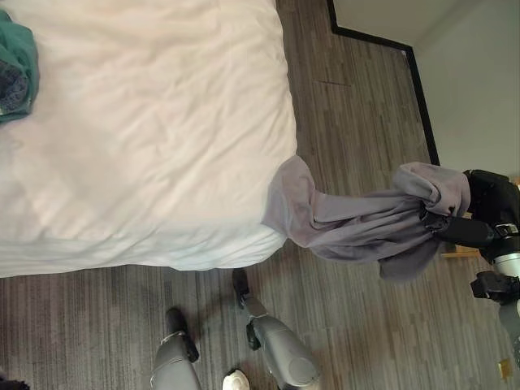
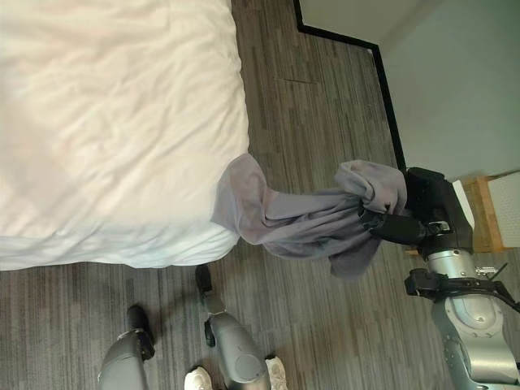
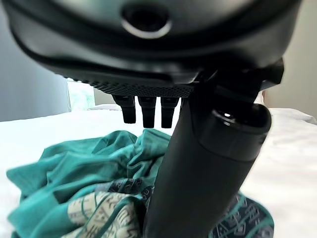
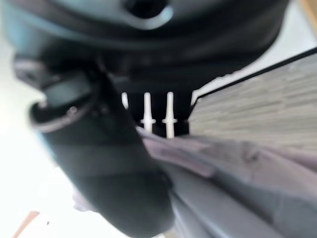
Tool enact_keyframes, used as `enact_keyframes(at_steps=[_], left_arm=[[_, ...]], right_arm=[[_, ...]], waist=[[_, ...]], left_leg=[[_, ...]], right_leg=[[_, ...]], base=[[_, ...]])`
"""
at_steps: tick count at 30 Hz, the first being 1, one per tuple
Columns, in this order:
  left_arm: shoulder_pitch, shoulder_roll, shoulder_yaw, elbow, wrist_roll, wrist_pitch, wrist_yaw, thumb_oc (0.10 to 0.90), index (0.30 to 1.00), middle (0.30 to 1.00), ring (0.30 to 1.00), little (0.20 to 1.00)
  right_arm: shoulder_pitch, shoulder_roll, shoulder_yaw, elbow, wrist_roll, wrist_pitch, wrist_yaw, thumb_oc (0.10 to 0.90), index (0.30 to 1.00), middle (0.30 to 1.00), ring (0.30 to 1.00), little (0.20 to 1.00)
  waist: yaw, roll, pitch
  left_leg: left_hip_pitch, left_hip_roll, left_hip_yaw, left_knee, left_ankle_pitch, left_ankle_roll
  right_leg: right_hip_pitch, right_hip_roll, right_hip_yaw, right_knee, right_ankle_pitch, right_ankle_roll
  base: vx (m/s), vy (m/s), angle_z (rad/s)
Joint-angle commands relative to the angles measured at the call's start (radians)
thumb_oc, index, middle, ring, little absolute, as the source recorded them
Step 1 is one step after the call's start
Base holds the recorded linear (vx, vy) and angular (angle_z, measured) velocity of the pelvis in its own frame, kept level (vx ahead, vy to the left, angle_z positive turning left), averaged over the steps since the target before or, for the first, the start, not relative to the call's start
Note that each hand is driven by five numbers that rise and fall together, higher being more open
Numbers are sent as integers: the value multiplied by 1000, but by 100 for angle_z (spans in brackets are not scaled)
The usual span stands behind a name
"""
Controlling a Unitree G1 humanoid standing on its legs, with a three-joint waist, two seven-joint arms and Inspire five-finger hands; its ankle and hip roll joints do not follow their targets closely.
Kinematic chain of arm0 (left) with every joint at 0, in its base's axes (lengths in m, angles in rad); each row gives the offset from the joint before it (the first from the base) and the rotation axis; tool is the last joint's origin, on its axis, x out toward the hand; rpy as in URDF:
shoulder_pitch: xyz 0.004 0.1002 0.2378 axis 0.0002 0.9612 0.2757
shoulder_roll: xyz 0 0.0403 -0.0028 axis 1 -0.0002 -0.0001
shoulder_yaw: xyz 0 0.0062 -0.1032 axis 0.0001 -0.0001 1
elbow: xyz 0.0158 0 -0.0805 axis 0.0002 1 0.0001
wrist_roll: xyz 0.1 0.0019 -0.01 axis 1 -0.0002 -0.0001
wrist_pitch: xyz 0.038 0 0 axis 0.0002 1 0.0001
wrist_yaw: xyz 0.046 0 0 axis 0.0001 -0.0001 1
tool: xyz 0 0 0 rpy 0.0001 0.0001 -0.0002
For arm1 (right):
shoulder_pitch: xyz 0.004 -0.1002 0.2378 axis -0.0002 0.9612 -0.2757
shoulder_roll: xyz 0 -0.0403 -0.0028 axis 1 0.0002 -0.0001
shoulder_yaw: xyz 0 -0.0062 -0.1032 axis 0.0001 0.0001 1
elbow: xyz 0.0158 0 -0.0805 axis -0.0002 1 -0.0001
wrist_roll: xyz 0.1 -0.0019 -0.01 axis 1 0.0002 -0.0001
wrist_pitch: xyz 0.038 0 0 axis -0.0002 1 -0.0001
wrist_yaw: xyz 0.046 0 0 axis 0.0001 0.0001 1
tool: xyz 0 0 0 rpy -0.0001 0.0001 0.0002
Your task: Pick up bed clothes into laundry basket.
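1. Fingers of right hand curled into grey cloth, clamped on its bunched end out over the floor.
2. Seen close in the right wrist view: thumb pressed across the grey folds, fingers past it against the same fabric.
3. Cloth stretched from that hand back to the bed, far end draped over the mattress corner, middle sagging clear of the floor.
4. Loose flap hanging just below the hand.
5. Left hand above a teal garment lying crumpled on the white sheet; fingers short and straight, thumb extended over the folds, nothing held.
6. Same teal garment at the far left edge of the bed in the left eye view, well apart from the grey cloth.
7. Wooden frame on the floor just beyond the right hand, beside the wall; whether it is the basket cannot be told.
8. Black skirting along the foot of that wall.
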State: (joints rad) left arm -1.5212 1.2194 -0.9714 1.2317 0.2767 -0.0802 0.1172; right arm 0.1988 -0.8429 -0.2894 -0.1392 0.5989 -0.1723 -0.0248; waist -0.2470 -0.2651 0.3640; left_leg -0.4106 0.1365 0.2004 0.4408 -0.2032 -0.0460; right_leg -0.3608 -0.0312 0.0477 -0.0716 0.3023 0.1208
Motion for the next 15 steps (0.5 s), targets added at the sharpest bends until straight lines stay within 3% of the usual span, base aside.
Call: enact_keyframes(at_steps=[1, 5, 7, 8, 9, 13, 15], left_arm=[[-25, 29, 48, 51, -7, 21, 30, 800, 900, 900, 900, 900], [145, 18, 189, 112, -59, 38, -55, 800, 900, 900, 900, 900], [199, 15, 240, 123, -68, 46, -79, 417, 326, 326, 326, 326], [205, 15, 245, 121, -68, 47, -79, 400, 300, 300, 300, 300], [246, 18, 286, 128, -86, 53, -93, 400, 300, 300, 300, 300], [266, 26, 320, 115, -96, 56, -87, 400, 300, 300, 300, 300], [253, 39, 355, 93, -183, 46, -76, 400, 300, 300, 300, 300]], right_arm=[[-112, -41, -195, -56, 14, -140, -42, 400, 300, 300, 300, 300], [-74, -17, -219, -93, 0, -139, -35, 400, 300, 300, 300, 300], [-53, -12, -230, -102, -7, -136, -32, 400, 300, 300, 300, 300], [-53, -14, -230, -103, -7, -135, -32, 400, 300, 300, 300, 300], [-29, 12, -242, -114, -7, -136, -27, 400, 300, 300, 300, 300], [-5, 40, -247, -133, -22, -136, -23, 400, 300, 300, 300, 300], [5, 55, -248, -135, -28, -139, -22, 400, 300, 300, 300, 300]], waist=[[30, 0, -4], [26, -34, 5], [23, -43, 6], [22, -41, 4], [22, -57, 9], [20, -63, 5], [24, -64, 2]], left_leg=[[141, 18, -28, -418, 246, -16], [110, 28, -29, -406, 243, -18], [97, 31, -28, -402, 243, -18], [96, 32, -28, -402, 242, -18], [88, 34, -30, -396, 239, -19], [84, 39, -30, -387, 231, -18], [89, 39, -27, -385, 225, -18]], right_leg=[[172, -104, -28, 85, -177, 118], [155, -97, -23, 70, -166, 114], [147, -93, -22, 67, -167, 113], [146, -93, -22, 67, -167, 113], [141, -90, -20, 62, -166, 112], [136, -84, -15, 56, -171, 111], [139, -82, -12, 55, -176, 113]], base=[[0, -13, -8], [-3, -5, -2], [-14, -2, 7], [-12, -12, 9], [-10, -9, 12], [-11, -2, -4], [-21, 19, -25]])
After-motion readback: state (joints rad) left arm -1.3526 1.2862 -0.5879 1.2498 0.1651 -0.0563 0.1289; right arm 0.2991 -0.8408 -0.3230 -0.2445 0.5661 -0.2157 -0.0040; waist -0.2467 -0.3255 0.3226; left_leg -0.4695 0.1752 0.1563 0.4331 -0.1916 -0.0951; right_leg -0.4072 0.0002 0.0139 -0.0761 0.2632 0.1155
